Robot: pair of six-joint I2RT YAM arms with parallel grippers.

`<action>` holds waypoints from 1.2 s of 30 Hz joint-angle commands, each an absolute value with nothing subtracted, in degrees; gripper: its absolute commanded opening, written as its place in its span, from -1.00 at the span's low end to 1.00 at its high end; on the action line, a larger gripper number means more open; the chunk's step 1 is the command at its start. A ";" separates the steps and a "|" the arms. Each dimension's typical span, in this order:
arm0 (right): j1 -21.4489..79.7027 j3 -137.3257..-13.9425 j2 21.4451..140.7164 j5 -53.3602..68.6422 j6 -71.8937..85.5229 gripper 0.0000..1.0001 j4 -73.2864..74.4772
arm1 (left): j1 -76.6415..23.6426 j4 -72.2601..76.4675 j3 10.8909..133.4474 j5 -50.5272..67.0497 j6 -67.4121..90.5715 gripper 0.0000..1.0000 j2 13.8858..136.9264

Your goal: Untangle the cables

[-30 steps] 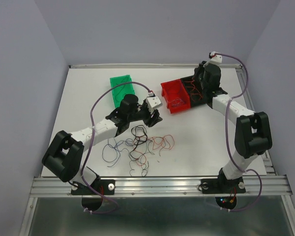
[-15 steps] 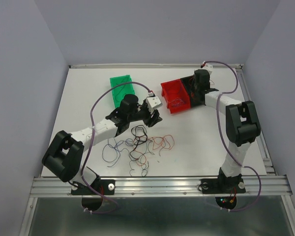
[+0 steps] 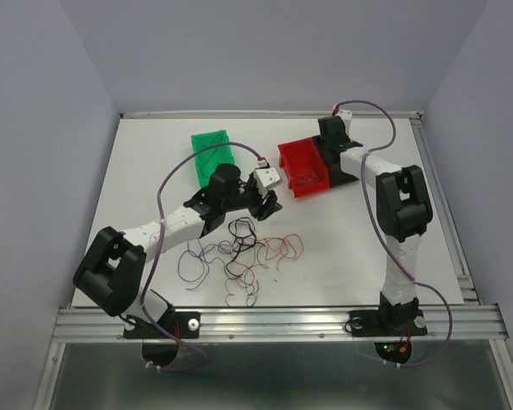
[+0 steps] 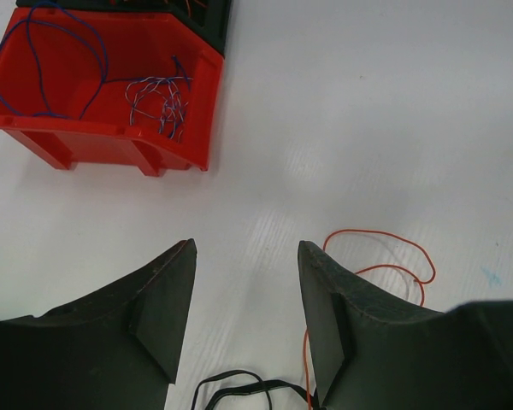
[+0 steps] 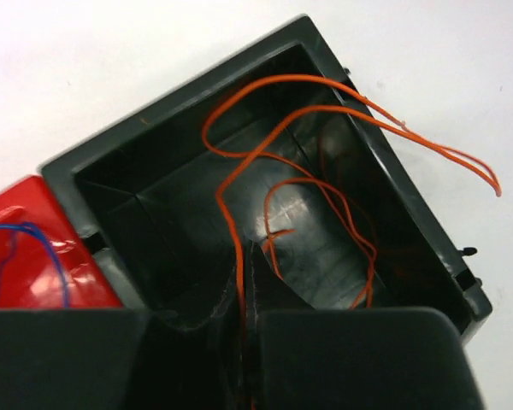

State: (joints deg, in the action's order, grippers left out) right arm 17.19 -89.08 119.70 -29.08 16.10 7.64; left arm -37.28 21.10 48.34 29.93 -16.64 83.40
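Note:
Loose thin cables (image 3: 244,252) in black, orange and blue lie tangled on the white table in front of my left gripper (image 3: 269,205). That gripper (image 4: 245,248) is open and empty above the table, with a black wire (image 4: 239,389) between its fingers and an orange wire (image 4: 385,256) beside its right finger. My right gripper (image 3: 329,152) is over the black bin (image 3: 346,169). In the right wrist view it (image 5: 250,256) is shut on an orange wire (image 5: 282,145) that loops inside the black bin (image 5: 197,94) and hangs over its far rim.
A red bin (image 3: 301,168) next to the black bin holds blue wire (image 4: 60,51) and a curly blue-purple strand (image 4: 158,102). A green bin (image 3: 212,152) stands at the back left. Walls close the table on three sides.
My right gripper has come down over the black bin. My left arm and the pile of cables have not moved.

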 commanded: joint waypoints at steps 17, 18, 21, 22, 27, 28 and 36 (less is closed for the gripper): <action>16.79 -90.79 106.53 -28.21 15.47 0.39 10.63 | -37.35 22.15 49.22 30.59 -17.49 0.23 80.95; 16.79 -90.70 106.00 -28.30 15.47 0.50 10.63 | -37.35 22.15 49.22 30.59 -17.49 0.23 80.95; 16.61 -90.53 105.21 -27.86 15.64 0.68 10.55 | -37.35 22.06 49.31 30.76 -17.49 0.23 80.86; 16.26 -90.53 105.12 -27.69 15.91 0.75 10.63 | -37.35 22.06 49.31 30.85 -17.40 0.23 80.95; 9.96 -88.25 105.73 -21.56 20.82 0.69 10.63 | -37.44 21.97 49.31 30.85 -17.40 0.23 80.86; 8.54 -87.89 105.99 -19.88 22.74 0.69 10.55 | -37.35 21.97 49.31 30.94 -17.49 0.23 80.86; -2.28 -80.78 107.23 -6.53 36.02 1.00 9.32 | -37.44 21.80 49.31 31.03 -17.49 0.23 80.77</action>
State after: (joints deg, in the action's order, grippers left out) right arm 0.38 -84.86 106.63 -14.24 27.42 11.09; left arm -37.28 20.64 48.34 29.98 -17.06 83.40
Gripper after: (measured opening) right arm 0.996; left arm 0.618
